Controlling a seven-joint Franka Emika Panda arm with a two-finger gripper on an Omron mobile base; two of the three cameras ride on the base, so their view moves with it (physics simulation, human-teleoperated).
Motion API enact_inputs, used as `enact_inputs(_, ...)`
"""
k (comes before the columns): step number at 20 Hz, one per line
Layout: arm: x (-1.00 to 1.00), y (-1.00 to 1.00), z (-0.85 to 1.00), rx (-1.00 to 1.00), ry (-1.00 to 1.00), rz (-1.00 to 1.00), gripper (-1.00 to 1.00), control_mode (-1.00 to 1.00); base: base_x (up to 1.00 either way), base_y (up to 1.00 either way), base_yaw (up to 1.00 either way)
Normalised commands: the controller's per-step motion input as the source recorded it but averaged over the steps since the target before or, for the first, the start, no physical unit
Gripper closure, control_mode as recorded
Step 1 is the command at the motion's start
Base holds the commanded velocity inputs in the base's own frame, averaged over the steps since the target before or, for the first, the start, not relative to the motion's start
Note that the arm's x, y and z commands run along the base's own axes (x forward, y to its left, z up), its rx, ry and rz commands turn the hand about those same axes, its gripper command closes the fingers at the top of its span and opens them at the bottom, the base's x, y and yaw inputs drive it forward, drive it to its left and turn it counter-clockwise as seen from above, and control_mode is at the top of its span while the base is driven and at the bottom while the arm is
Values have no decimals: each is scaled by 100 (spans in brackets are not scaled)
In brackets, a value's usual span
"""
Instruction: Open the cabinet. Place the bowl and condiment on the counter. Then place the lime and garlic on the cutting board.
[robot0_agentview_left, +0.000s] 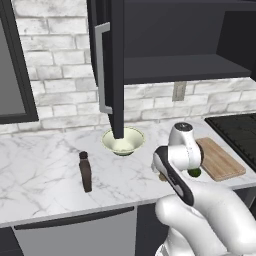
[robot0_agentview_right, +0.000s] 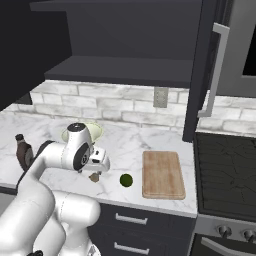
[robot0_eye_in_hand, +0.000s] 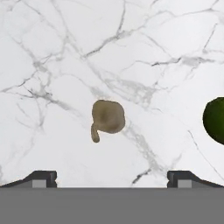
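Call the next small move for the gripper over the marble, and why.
Probably lower straight down and close on the small tan-brown garlic. The open gripper hangs above it, with the lump centred between the fingertips. The dark-green round lime sits beside it on the white marble counter, off the wooden cutting board.

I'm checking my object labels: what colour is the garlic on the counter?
Tan-brown, seen best in the hand view: the garlic.

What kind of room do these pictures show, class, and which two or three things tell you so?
Most likely a kitchen. A marble counter runs under a black wall cabinet against a brick wall, a stove top sits beside it, and a cutting board, a bowl, a lime and garlic lie out.
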Motion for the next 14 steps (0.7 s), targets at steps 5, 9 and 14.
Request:
enact_inputs(5, 3, 0, -43, 0, 0, 1, -100, -100, 0, 0, 0)
enact_inputs(9, 2, 0, -41, 0, 0, 0, -100, -100, 0, 0, 0)
enact_inputs(14, 0, 1, -37, 0, 0, 0, -100, -100, 0, 0, 0)
